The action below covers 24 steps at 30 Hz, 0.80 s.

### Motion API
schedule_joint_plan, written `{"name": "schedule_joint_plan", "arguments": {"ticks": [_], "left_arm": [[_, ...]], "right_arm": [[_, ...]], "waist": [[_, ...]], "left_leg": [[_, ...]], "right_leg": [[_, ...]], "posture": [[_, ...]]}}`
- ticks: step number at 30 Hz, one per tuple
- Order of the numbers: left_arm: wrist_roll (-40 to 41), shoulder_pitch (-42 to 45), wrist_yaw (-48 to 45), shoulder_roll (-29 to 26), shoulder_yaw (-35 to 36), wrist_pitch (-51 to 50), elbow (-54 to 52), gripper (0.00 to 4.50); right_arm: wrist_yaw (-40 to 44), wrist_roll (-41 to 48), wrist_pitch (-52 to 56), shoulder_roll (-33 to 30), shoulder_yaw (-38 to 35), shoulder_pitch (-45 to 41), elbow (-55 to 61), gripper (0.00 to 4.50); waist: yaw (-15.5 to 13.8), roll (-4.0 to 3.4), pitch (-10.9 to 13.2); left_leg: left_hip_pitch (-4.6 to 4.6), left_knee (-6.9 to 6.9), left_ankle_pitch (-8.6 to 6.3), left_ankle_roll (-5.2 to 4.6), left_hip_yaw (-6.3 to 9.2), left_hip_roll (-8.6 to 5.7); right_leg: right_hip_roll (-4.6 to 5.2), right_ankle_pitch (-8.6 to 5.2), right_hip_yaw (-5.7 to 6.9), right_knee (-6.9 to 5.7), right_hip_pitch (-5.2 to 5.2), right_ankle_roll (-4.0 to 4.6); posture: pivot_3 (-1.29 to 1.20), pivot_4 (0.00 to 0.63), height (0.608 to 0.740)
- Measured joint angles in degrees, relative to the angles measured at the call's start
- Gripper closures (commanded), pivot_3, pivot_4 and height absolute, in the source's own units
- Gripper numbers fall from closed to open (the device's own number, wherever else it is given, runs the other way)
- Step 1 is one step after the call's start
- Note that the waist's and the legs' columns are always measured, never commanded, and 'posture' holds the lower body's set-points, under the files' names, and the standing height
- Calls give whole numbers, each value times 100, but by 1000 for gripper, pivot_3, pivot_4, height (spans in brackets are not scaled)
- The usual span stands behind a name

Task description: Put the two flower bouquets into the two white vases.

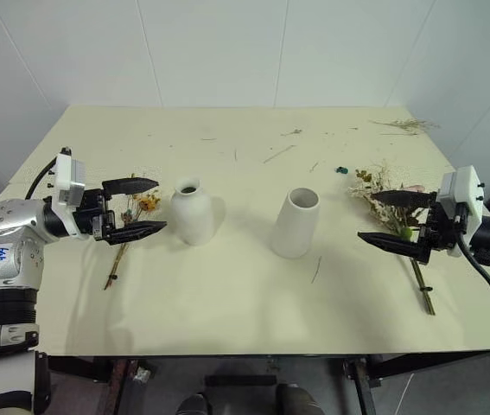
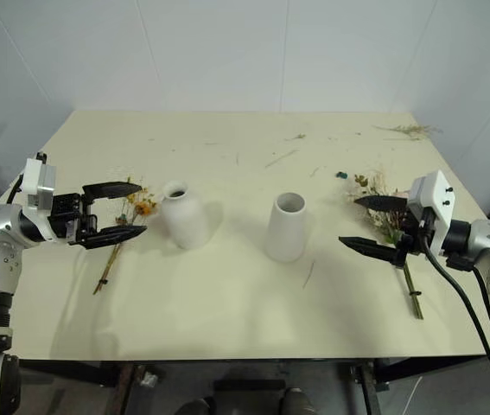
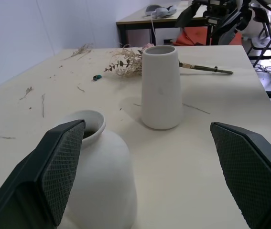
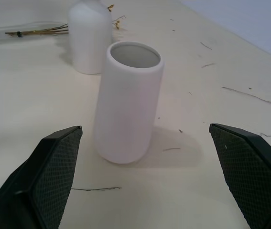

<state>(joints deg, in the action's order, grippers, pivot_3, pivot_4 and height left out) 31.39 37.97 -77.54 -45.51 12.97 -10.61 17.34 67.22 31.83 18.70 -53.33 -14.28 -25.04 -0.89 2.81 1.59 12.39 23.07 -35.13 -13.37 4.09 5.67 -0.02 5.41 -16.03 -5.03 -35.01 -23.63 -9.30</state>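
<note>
Two matte white vases stand upright and empty mid-tabletop, well apart from each other. The short round-shouldered vase (image 1: 193,212) with its narrow neck sits just past the tips of the left gripper (image 1: 137,208), whose fingers are spread wide with nothing between them. The taller tapered vase (image 1: 296,223) with the wide mouth stands between the two grippers, nearer the right gripper (image 1: 391,220), also spread and empty. The small yellow-orange bouquet (image 1: 132,226) lies flat under the left gripper. The bouquet of greenery and beige grasses (image 1: 396,216) lies flat beneath the right gripper, stems toward the tabletop's near edge.
</note>
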Motion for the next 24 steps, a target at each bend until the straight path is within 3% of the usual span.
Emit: {"name": "schedule_joint_plan", "arguments": {"ticks": [7, 14, 24], "left_arm": [[203, 191, 13, 211, -62, -244, -487, 35], [260, 348, 71, 276, -76, -325, -783, 35], [359, 176, 251, 243, -5, -525, -1282, 35]], "right_arm": [[-133, -585, 145, -249, 165, -153, -988, 0], [-734, -1755, 1336, -850, 1016, -1298, -2179, 0], [-787, -2172, 3401, -500, 1871, -2366, -3219, 0]], "waist": [[-7, -3, 0], [48, -5, 0], [43, -6, 1]], "left_leg": [[1, -3, 1, 0, 0, -3], [-2, -4, 2, 2, -2, -2], [3, -1, 1, 2, -3, -3]], "right_leg": [[2, 1, -1, -1, 0, -2], [1, 0, -3, -5, -3, 0], [1, 0, -4, 1, -5, 0]], "posture": [[0, 150, 740], [0, 150, 740], [0, 150, 740]]}}
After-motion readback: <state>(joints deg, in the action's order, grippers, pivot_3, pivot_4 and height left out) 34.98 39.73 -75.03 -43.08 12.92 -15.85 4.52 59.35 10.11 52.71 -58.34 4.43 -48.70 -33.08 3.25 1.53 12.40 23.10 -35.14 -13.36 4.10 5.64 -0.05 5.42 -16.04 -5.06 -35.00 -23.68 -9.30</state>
